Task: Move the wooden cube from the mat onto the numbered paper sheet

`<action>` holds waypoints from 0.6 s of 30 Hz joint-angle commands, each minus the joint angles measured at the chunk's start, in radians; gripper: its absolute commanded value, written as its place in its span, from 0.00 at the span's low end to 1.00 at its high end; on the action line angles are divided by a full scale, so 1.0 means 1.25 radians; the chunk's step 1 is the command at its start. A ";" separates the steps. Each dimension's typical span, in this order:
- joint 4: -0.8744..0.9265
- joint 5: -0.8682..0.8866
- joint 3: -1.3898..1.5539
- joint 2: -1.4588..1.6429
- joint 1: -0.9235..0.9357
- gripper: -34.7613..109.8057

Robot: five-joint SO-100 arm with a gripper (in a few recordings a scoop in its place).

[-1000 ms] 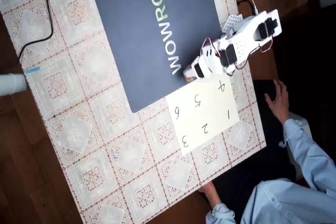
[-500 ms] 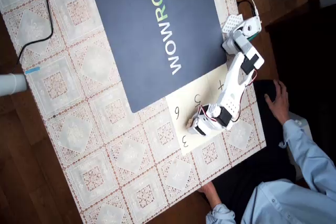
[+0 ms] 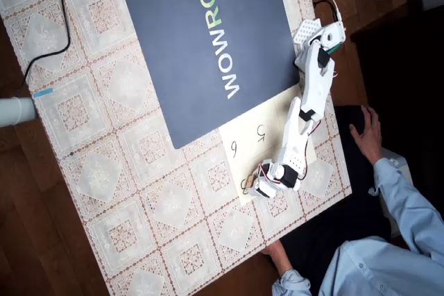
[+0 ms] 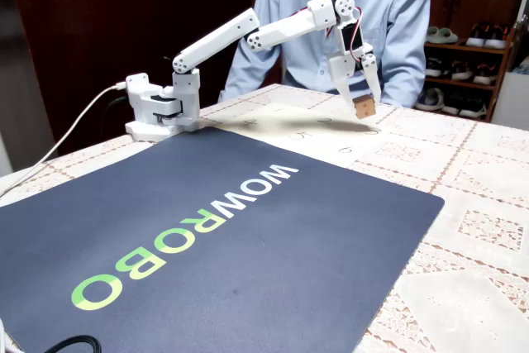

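Now the tool [image 4: 362,98] grips the wooden cube [image 4: 363,107] between its fingertips, holding it in the air above the numbered paper sheet [image 3: 251,145], off the mat [image 4: 207,237].

White and green "WOWROBO" on the mat [image 3: 201,39], handwritten 5 and 6 on the numbered paper sheet [image 3: 267,145]

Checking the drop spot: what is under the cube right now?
The cube hangs in the claw above the far part of the paper sheet, not touching it. From above, the arm covers the digits beneath it.
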 commanded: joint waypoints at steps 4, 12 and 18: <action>0.052 -0.010 -0.083 -0.013 0.002 0.24; 0.079 -0.015 -0.102 -0.018 0.039 0.24; 0.083 -0.018 -0.113 -0.037 0.058 0.24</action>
